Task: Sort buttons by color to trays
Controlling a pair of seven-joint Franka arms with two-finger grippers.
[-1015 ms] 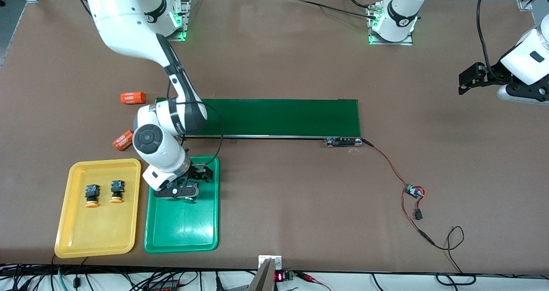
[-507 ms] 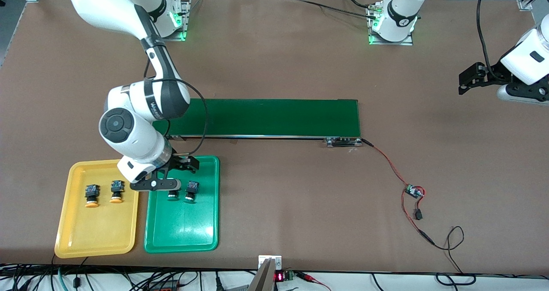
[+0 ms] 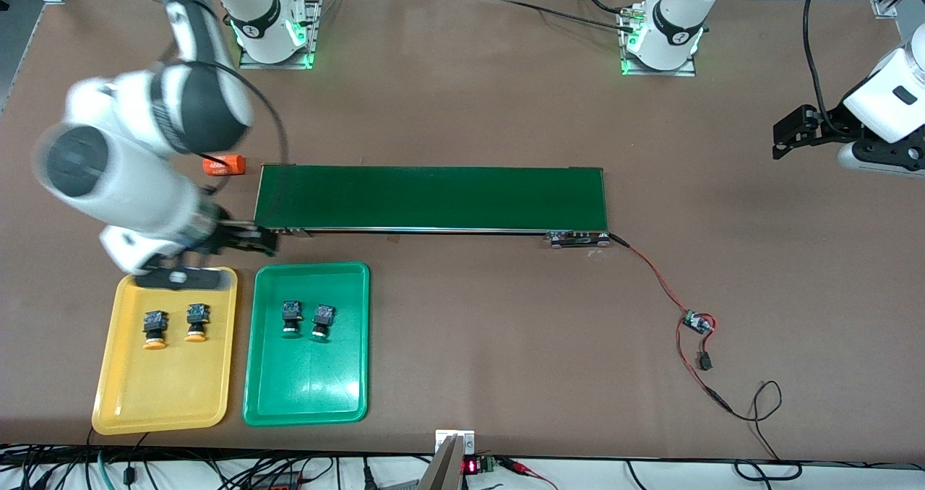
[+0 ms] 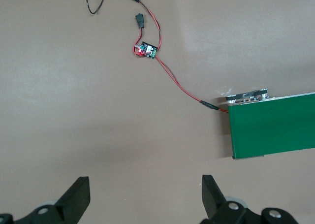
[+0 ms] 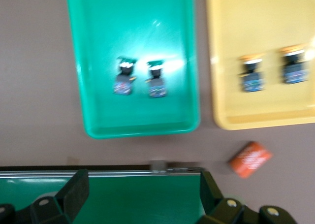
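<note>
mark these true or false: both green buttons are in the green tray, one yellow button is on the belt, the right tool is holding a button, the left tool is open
1. Both green buttons lie in the green tray. True.
2. One yellow button sits on the belt. False: both yellow buttons lie in the yellow tray.
3. The right tool holds a button. False: it is open and empty, above the yellow tray's edge nearest the belt.
4. The left tool is open. True: that arm waits over bare table.
</note>
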